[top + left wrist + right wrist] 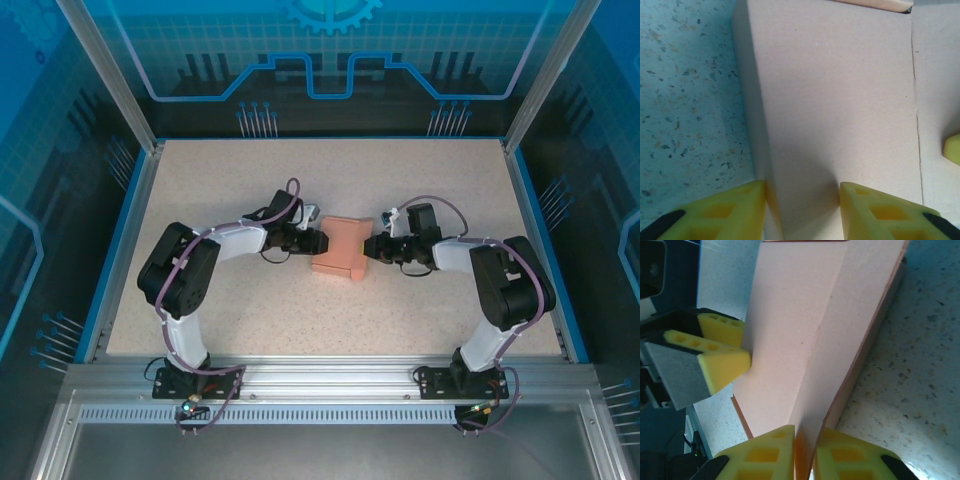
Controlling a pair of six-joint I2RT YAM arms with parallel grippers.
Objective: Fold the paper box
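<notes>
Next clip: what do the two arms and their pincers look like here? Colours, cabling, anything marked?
Both the left arm and right arm have chunky black joint housings joined by white links. A purple cable runs along each. The left pincer and right pincer have dark bodies with yellow wedge-shaped fingers moulded with rectangular recesses. No markings are legible.

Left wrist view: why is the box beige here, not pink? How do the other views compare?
Left wrist: a cool cast turns the table bluish and the box beige, with shadow along its left wall; right wrist: box pink and sharp; top: even light, faint shadows.
</notes>
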